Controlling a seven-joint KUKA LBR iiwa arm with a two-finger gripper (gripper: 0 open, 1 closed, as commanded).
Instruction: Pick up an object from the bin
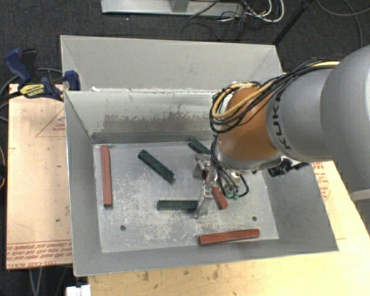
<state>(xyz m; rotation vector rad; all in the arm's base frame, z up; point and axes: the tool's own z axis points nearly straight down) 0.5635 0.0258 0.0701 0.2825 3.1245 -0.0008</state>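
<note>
My gripper (204, 203) hangs low over the bin floor, right of the middle, under the orange wrist cover. Its tip stands at the right end of a dark green bar (176, 206) that lies flat and points left. A short red-brown piece (220, 199) lies tilted just to the right of the tip, partly under the wrist. Whether either one is gripped I cannot see.
A second dark green bar (156, 166) lies slanted up-left of the gripper. A third one (199, 146) peeks out by the back wall. A long red-brown bar (105, 176) lies along the left wall, another (229, 236) near the front edge.
</note>
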